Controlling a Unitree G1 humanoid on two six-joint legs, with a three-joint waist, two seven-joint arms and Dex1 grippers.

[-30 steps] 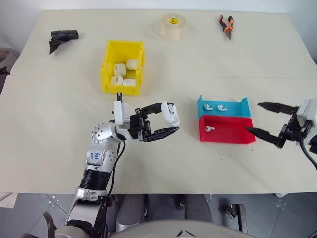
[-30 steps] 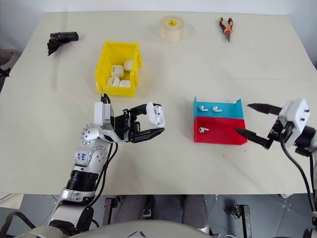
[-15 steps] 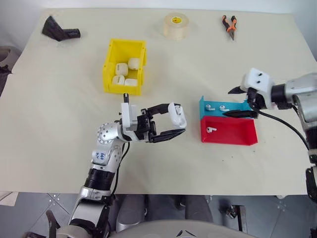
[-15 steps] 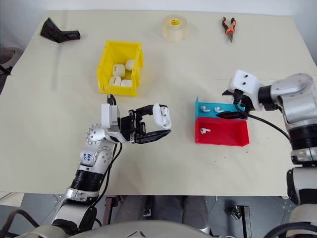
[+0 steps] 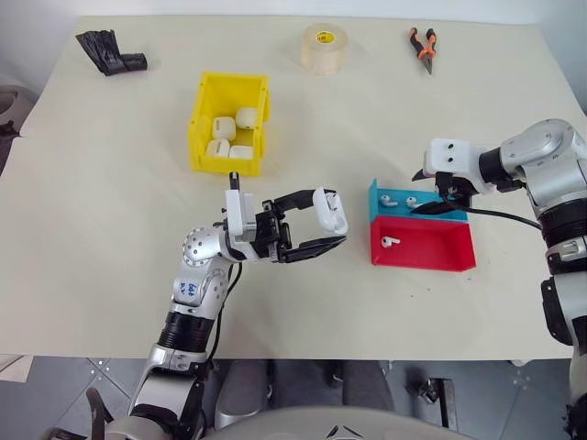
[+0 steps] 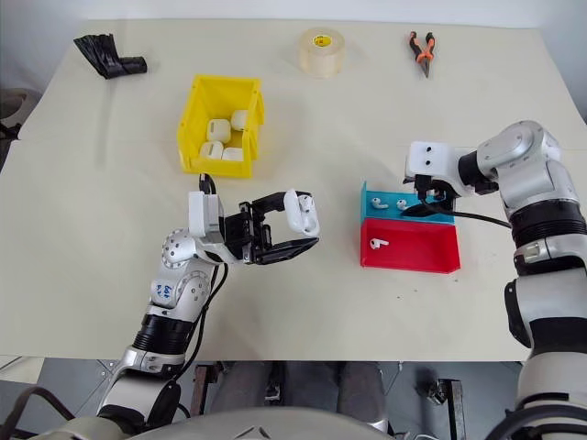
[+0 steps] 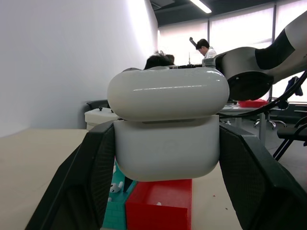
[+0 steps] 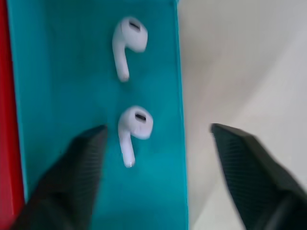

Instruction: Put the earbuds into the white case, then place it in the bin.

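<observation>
Table (image 5: 110, 183): a wide cream sheet covers it; its near edge cuts off above a grey tiled floor.
Yellow bin (image 5: 228, 122): stands toward the far left of the middle; four white cases (image 5: 229, 136) lie inside, no writing readable on them.
Trays: a low blue tray (image 5: 412, 198) sits touching a low red tray (image 5: 422, 244), the red one nearer to me; no labels on either.
Tape roll (image 5: 324, 48): at the far edge, with a yellow core label whose print is too small to read.
Pliers (image 5: 421, 45): orange-and-black handles, far right of the roll.
Black bundle (image 5: 108, 50): crumpled at the far left corner; what it is I cannot make out.
Left gripper (image 5: 330, 226): clamped on the white case (image 7: 168, 123), held above the table left of the trays; the lid stands wide open; inside too small to make out.
Right gripper (image 8: 158, 143): fingers apart, hanging over the blue tray's right end, straddling one earbud without touching it.
Earbuds: two in the blue tray (image 8: 135, 123) (image 8: 128, 43), one in the red tray (image 5: 390, 241).
Background: in the left wrist view, people stand far off by windows, partly hidden behind the case.
</observation>
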